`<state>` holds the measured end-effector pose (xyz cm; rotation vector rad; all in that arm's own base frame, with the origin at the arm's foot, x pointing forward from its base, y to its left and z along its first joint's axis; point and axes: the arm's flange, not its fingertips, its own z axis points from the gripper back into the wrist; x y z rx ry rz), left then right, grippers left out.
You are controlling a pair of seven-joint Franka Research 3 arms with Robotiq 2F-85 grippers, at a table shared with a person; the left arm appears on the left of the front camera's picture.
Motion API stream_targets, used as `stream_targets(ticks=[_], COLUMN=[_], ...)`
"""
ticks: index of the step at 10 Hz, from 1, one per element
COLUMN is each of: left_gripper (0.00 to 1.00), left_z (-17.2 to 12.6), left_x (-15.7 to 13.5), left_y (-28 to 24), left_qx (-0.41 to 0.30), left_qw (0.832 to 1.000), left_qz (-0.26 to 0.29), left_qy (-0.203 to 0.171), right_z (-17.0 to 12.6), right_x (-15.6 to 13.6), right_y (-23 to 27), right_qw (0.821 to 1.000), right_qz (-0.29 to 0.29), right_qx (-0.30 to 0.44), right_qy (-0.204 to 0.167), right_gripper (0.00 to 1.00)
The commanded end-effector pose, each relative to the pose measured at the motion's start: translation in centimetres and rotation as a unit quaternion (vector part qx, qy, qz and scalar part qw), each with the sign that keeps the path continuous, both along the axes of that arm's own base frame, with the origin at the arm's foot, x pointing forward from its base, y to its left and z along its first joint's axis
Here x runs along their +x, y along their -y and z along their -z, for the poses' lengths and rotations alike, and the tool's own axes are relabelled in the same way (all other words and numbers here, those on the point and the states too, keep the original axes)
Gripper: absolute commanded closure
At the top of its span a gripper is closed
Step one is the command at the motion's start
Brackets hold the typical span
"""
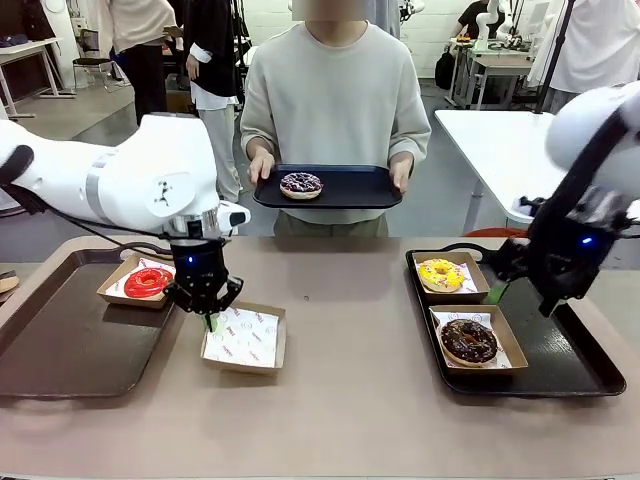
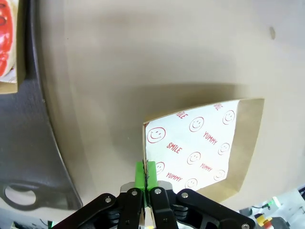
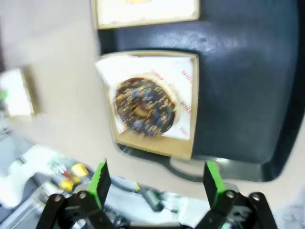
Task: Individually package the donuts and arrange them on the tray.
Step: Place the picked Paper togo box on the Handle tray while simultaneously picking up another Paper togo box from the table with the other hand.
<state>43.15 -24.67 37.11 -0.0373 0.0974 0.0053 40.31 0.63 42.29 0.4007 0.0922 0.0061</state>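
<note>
- Left gripper (image 1: 209, 318): jaws pinched on the empty paper box (image 1: 246, 338) wall, mid-counter; light, flimsy.
- Right gripper (image 3: 155, 179): jaws wide, empty.
- Purple donut (image 1: 301, 184) on the person's tray (image 1: 350, 188): soft, frosted; grip its sides.

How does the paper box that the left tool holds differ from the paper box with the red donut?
The box in the left tool is empty; the other box holds the red donut. The empty box lies on the bare table, pinched at its rim; the donut box sits on the left tray, with no tool on it. Both are shallow brown boxes lined with white paper printed in red.
</note>
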Motion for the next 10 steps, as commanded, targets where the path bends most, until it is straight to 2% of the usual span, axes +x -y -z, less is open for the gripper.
stream_targets(ticks=[1, 4, 6, 8, 10], left_gripper=[1.00, 1.00, 1.00, 1.00, 1.00], left_z=[-3.7, -9.5, -12.0, -13.2, -13.5], left_x=[0.2, 2.1, 3.9, 5.6, 7.6], left_y=[0.0, 1.9, 3.1, 3.6, 3.8], left_qx=[-0.014, -0.005, -0.002, -0.004, -0.005], left_qw=[1.000, 1.000, 0.999, 0.999, 0.999], left_qz=[0.001, 0.011, 0.023, 0.030, 0.024], left_qy=[0.000, 0.017, 0.030, 0.044, 0.037], right_z=[-2.8, -4.3, -3.8, -2.8, -1.6], right_x=[-2.2, -4.3, -4.7, -5.4, -6.1], right_y=[6.0, 14.3, 19.2, 22.1, 23.8], right_qw=[0.992, 0.964, 0.942, 0.919, 0.911], right_qz=[-0.001, -0.019, 0.018, 0.085, 0.100], right_qx=[0.123, 0.264, 0.333, 0.380, 0.393], right_qy=[-0.001, 0.014, 0.036, 0.062, 0.070], right_gripper=[0.00, 0.00, 0.00, 0.00, 0.00])
